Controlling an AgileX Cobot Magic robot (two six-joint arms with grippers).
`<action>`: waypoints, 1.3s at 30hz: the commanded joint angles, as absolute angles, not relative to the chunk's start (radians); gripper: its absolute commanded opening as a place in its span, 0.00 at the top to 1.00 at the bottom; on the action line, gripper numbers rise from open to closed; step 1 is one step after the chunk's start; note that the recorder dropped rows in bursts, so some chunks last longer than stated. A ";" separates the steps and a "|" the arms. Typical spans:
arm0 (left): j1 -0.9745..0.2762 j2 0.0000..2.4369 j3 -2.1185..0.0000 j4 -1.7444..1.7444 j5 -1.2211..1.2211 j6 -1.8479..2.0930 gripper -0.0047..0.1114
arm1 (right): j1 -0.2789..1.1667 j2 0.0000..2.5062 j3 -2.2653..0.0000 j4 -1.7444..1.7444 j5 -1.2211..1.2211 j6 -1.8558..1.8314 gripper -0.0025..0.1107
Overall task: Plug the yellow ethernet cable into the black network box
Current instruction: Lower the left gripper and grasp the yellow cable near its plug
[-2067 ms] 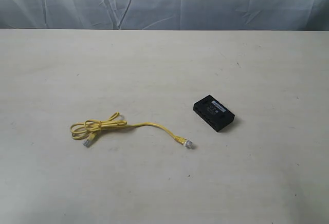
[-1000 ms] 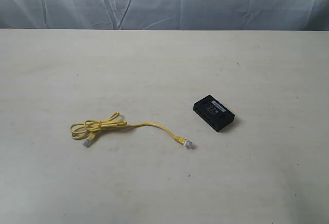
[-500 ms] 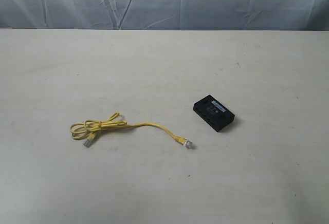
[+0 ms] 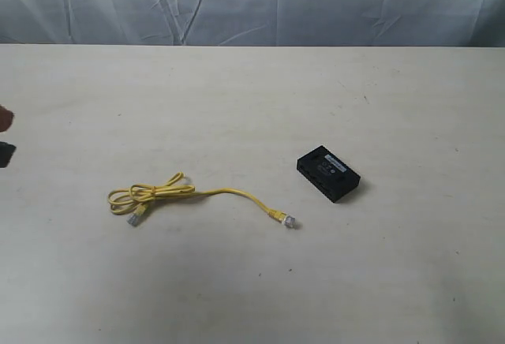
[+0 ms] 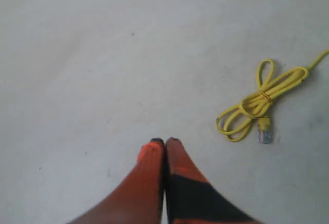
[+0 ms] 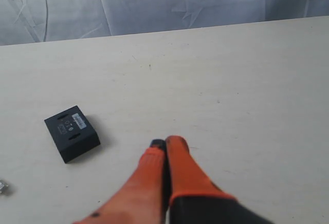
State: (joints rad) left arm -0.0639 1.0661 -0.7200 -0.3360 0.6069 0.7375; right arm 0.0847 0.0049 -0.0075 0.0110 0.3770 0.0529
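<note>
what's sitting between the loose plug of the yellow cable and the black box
Nothing visible does. Only bare table lies between the plug at the end of the yellow ethernet cable and the black network box.

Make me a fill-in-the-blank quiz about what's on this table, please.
The ethernet cable on the table is ____ in colour.
The black network box has ____ plugged into it.
The left gripper and right gripper are both ____ (open or shut), holding nothing.
Missing words: yellow; nothing; shut.
</note>
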 commanded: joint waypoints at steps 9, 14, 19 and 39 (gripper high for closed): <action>-0.288 1.492 -0.961 -0.395 0.630 0.982 0.96 | 0.079 0.000 -0.004 0.011 0.368 0.052 0.98; -0.350 1.634 -1.072 -0.421 0.678 1.059 0.96 | 0.079 0.000 -0.004 0.011 0.368 0.052 0.98; -0.410 1.779 -1.212 -0.422 0.770 1.165 0.96 | 0.079 0.000 -0.004 0.011 0.368 0.052 0.98; -0.552 2.104 -1.488 -0.391 0.891 1.500 0.96 | 0.079 0.000 -0.004 0.011 0.370 0.052 0.98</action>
State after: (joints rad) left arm -0.5384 2.0976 -1.4811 -0.3935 0.8746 1.4418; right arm 0.0847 0.0049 -0.0075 0.0110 0.3770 0.0529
